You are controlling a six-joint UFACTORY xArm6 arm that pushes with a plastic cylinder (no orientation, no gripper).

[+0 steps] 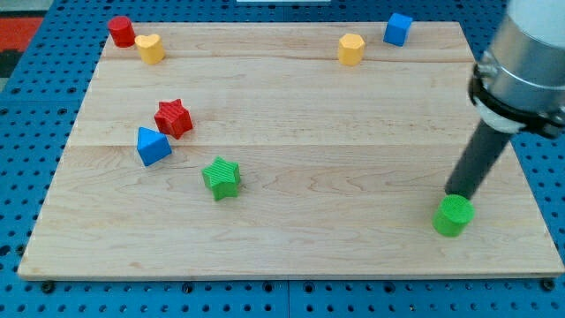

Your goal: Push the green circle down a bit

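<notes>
The green circle [454, 216] is a short green cylinder at the lower right of the wooden board [291, 132]. My dark rod comes down from the view's upper right. My tip [457, 194] sits right at the top edge of the green circle, touching or almost touching it. A green star [221, 177] lies left of the middle, far from the tip.
A red star [173, 117] and a blue triangle block [152, 146] sit at the left. A red cylinder [121, 31] and a yellow block [150, 48] are at the top left. A yellow hexagon block and a blue cube [398, 28] are at the top right.
</notes>
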